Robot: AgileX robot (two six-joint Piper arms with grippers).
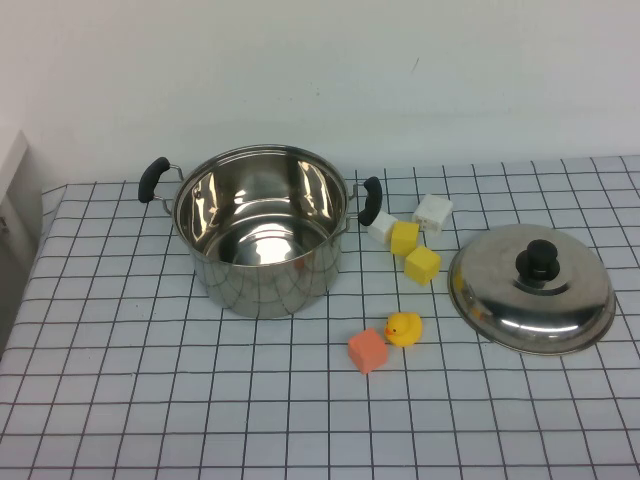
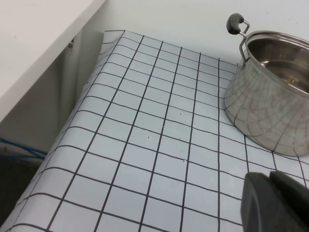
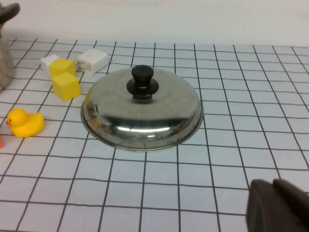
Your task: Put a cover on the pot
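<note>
Pot (image 1: 262, 232) is seen open and empty on the left half of the checked worktop (image 1: 120, 380), with its lid (image 1: 531, 287) lying well apart on the right, knob (image 1: 540, 259) up. Between them are white blocks (image 1: 433, 213), yellow blocks (image 1: 422, 264), a yellow duck (image 1: 404, 328) and an orange block (image 1: 367, 350). No arm is seen from above. Only a dark corner of the left gripper (image 2: 275, 203) is shown, low near the pot, and a dark corner of the right gripper (image 3: 277, 205), low in front of the lid; both pairs of fingers are shut, and nothing is seen to be held. The small round knob could be missed or could slip, and the lid might be dropped. The toys could be knocked if the lid is carried low. The lid might be set down crooked on the rim. The pot's far inner wall is seen.
</note>
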